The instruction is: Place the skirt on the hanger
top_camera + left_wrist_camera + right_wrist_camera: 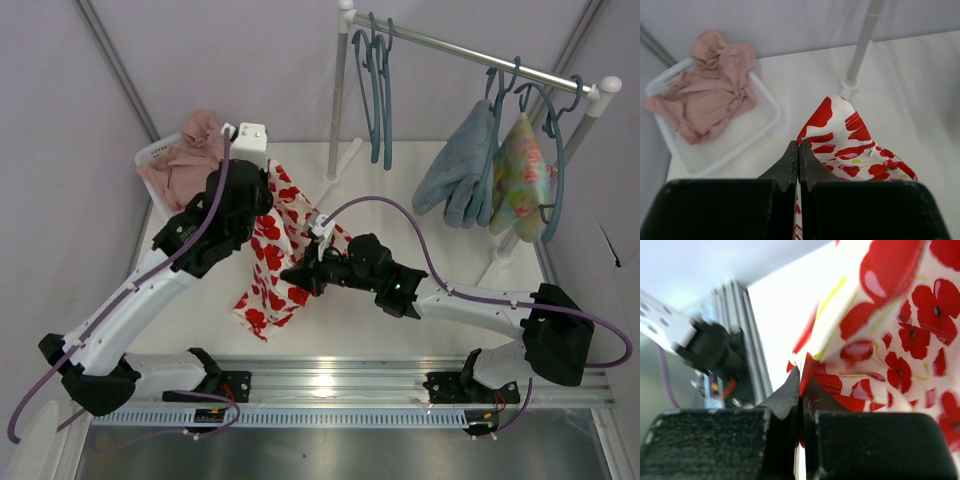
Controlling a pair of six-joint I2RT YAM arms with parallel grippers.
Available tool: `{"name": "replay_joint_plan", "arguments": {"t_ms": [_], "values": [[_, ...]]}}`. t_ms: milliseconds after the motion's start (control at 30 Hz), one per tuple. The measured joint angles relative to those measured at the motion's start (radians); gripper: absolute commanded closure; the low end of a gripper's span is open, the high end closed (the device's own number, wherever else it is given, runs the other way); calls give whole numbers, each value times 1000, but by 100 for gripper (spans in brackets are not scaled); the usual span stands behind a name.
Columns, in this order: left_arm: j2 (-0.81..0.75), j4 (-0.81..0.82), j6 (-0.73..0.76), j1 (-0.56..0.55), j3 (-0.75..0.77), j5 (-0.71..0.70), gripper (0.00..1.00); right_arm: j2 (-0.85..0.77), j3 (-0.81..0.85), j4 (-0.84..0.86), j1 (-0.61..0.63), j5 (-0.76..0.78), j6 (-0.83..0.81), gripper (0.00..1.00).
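The left fingers (pixel 788 167) and right fingers (pixel 785 397) are each pinched shut on an edge of the skirt (pixel 272 250). It is held between them over the bench (pixel 380 170), probably to be spread for the hanger (pixel 377 90), which is hung well apart on the rail (pixel 450 46).

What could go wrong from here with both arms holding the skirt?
The left gripper and right gripper each pinch only a thin edge of the skirt, so it could slip. With both shut on fabric, neither is free to take a hanger off the rail.
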Motion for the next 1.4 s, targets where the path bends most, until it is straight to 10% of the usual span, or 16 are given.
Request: {"name": "replay_joint_plan", "arguments": {"t_ms": [300,567,967,1400], "values": [[60,-104,-14,276,231,-57,100,60,467,-242,98,122,89,100],[123,-139,159,284,605,-152,100,171,729,-312,127,186,185,100],[402,-161,155,49,333,-81,100,-164,139,-300,129,501,484,100],[796,154,-144,-104,226,288,100,-700,-391,-710,38,823,763,100]]}}
